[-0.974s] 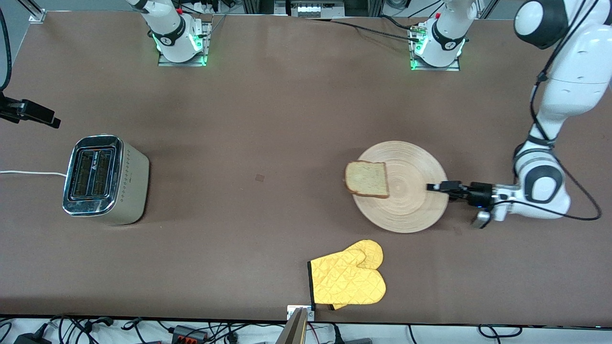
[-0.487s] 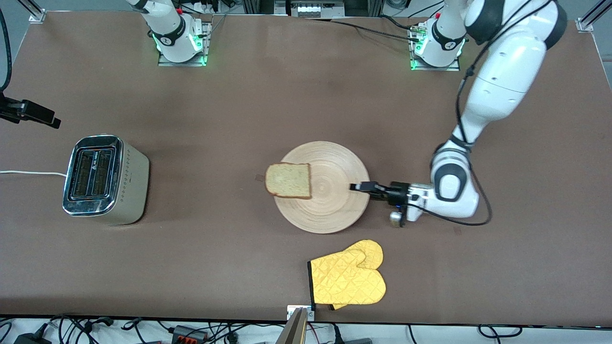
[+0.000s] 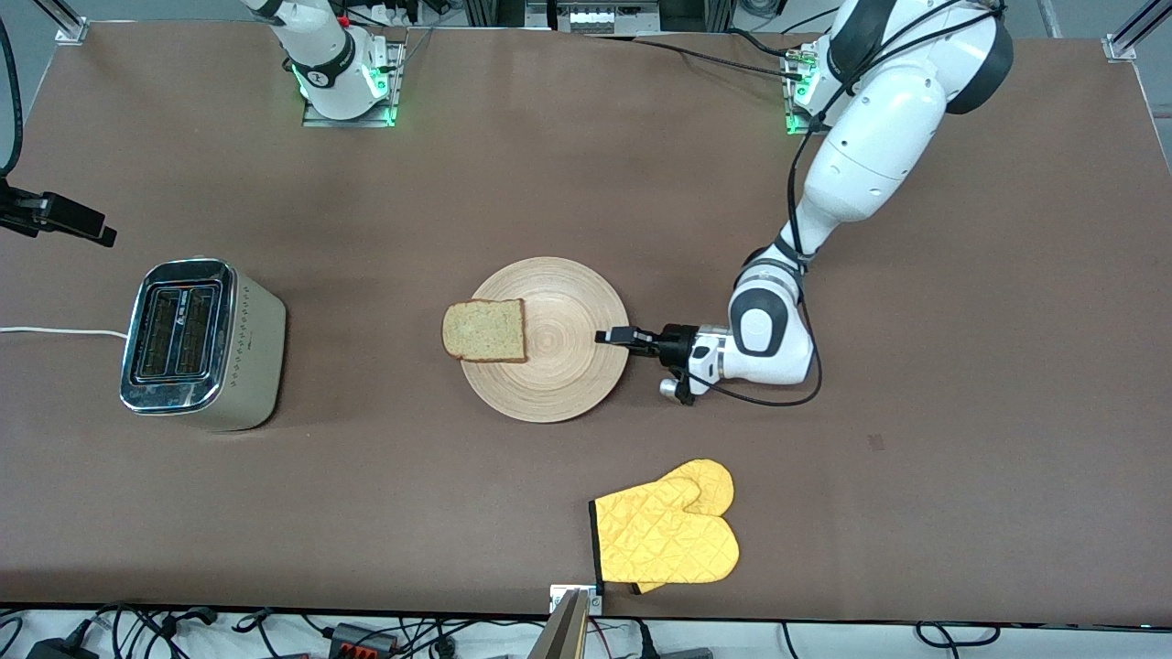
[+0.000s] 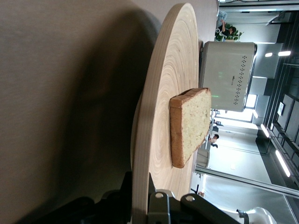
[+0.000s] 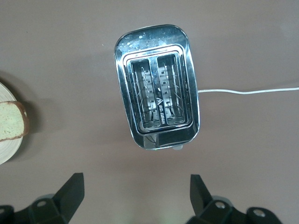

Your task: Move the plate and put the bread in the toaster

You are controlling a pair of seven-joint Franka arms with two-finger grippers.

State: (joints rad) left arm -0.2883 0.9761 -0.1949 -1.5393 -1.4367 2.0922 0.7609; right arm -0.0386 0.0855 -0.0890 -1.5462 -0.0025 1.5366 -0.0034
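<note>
1. Yellow quilted oven mitt [image 3: 667,535], lying near the worktop [image 3: 366,513] edge closest to the front camera; it plays no part in the task.
2. Plate [image 3: 568,366], light wood, mid-worktop, its rim clamped by the left claw [image 3: 612,337] on the side toward the left arm's end.
3. Bread [image 3: 484,330], one slice, resting on the plate and overhanging the rim that faces the toaster.
4. Toaster [image 3: 203,343], upright toward the right arm's end of the worktop, both slots empty, white cord [image 3: 55,331] trailing to that edge.
5. Right claw [image 5: 135,196], fingers spread wide, holding nothing, over the toaster.
6. Risks: a jolt or tilt of the plate could tip the overhanging slice onto the worktop; a thin rim hold may slip.
</note>
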